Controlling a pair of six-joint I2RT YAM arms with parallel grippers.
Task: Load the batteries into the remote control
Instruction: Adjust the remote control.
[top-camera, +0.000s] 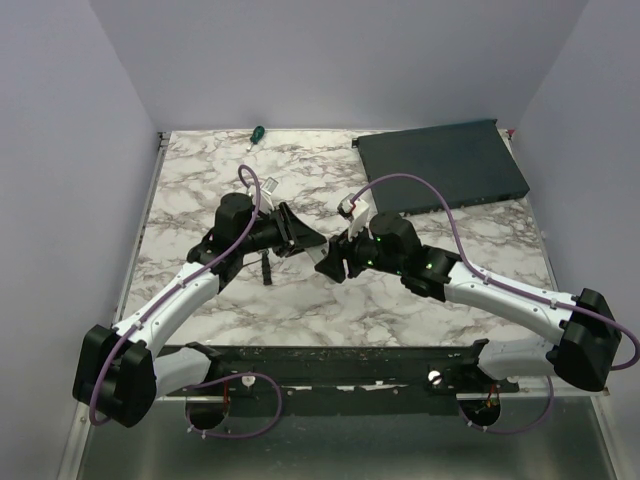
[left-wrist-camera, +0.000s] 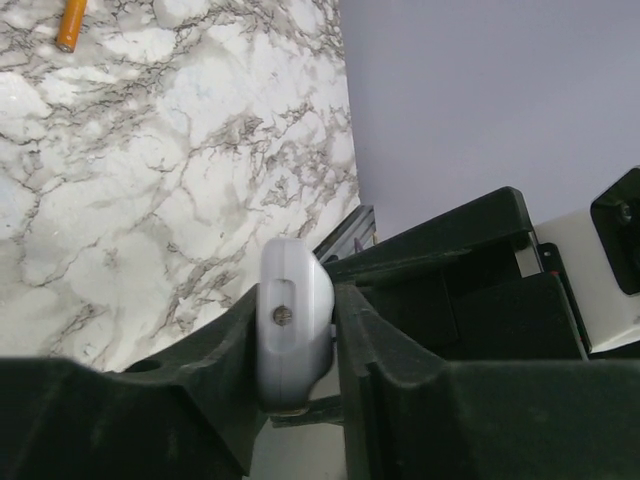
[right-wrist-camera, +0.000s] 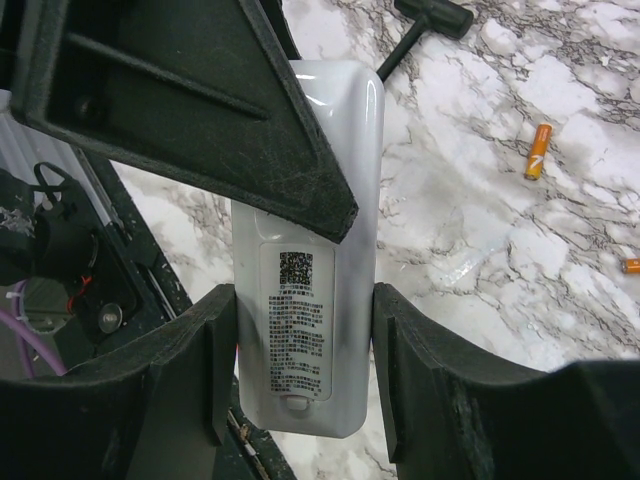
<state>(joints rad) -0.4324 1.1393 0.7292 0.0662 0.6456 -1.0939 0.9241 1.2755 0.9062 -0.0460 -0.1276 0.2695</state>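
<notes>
My right tool (right-wrist-camera: 305, 340) and left tool (left-wrist-camera: 297, 315) both clamp the remote control (right-wrist-camera: 345, 150) over the bench (right-wrist-camera: 480, 230), label facing me, cover apparently on. Loose batteries (right-wrist-camera: 538, 150) lie toward 2 o'clock. Next, I judge, the cover must slide off without my grip slipping.

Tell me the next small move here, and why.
Probably release the right hand and use it to work the back cover off. The left hand also clamps the remote, so it would not drop; the cover is on and the batteries lie on the table.
</notes>
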